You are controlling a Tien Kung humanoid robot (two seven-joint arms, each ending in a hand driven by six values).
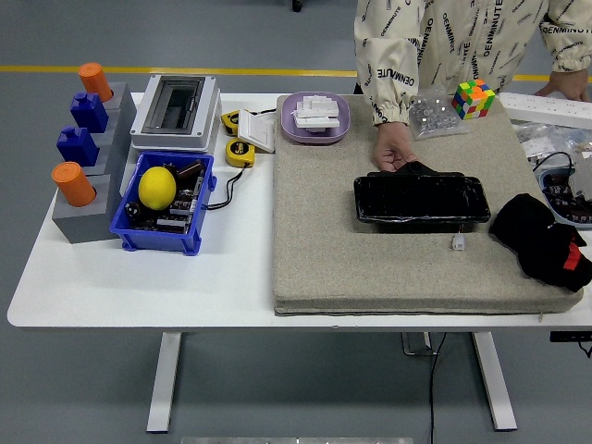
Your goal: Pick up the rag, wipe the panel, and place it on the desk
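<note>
No robot hand is visible. The black rag [541, 242] lies free at 3 o'clock from the panel [421, 199]; the grasp should gather its bunched middle.

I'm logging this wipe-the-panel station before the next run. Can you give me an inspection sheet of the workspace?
Surface: white table with a grey mat on its right part.
Job's things: black panel flat on the mat; black rag lying at the mat's right edge.
Clutter: blue bin holding a lemon, grey box, purple tray, cube.
Hands: neither robot hand in view.
Cables: black strap on the yellow tape measure.
Surroundings: a person's hand rests at the panel's far edge.
</note>
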